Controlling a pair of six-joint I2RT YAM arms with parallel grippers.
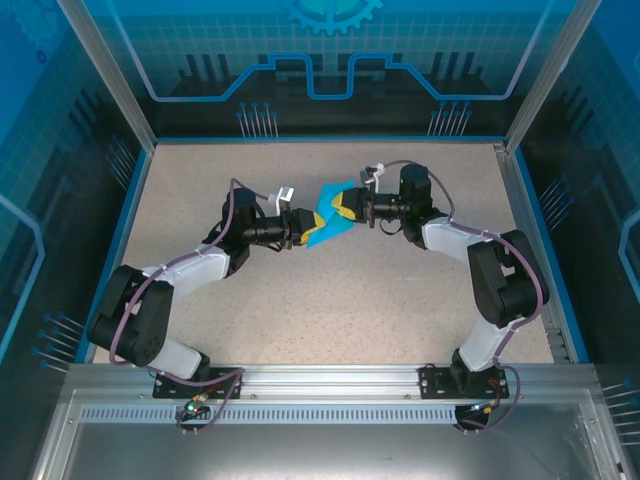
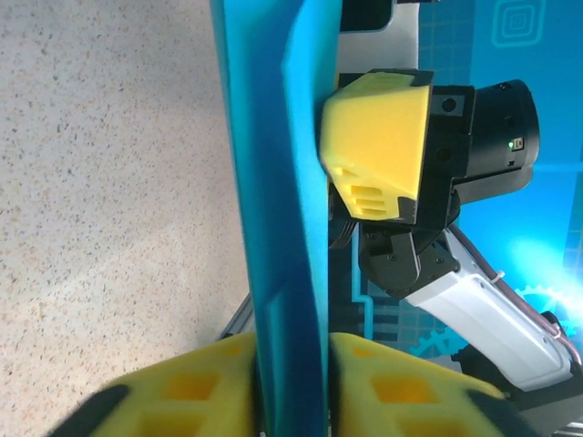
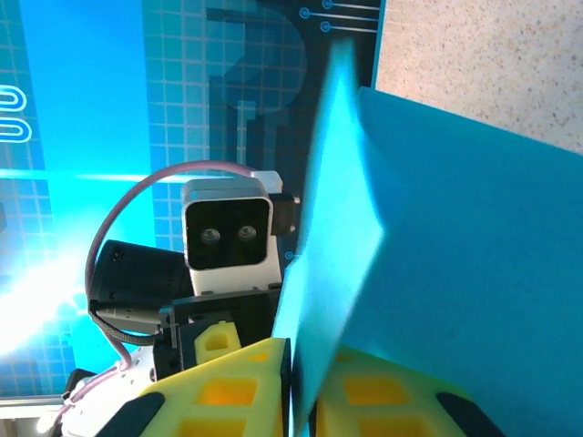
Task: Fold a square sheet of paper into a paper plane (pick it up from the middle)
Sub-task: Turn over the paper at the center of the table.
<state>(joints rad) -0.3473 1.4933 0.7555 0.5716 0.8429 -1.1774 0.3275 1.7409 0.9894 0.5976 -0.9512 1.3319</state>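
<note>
- paper sheet (image 1: 326, 218): teal-blue, creased, between the two pincers over the middle of the counter (image 1: 350, 320); top view does not show whether its low edge touches the surface
- left pincer (image 1: 299, 228): closing on the sheet's left end; left wrist view shows the sheet edge-on as a doubled vertical strip, between the yellow fingers (image 2: 401, 387)
- right pincer (image 1: 353, 208): closed on the sheet's right end; right wrist view shows the fold running down into the slit between its yellow fingers (image 3: 228, 396), one broad flap spreading right
- left wrist view alone shows a yellow finger of the right pincer pressed flat against the sheet's side, black wrist body behind it
- right wrist view alone shows the left arm's white camera block (image 3: 228, 235) with two lenses and a looping purple cable (image 3: 137, 205)
- top view alone shows both arms bent in toward each other, bases on a metal rail (image 1: 330, 378)
- counter: beige speckled, blue edging
- walls: blue translucent panels with grid, circuit lines and a gear graphic (image 1: 330, 12)
</note>
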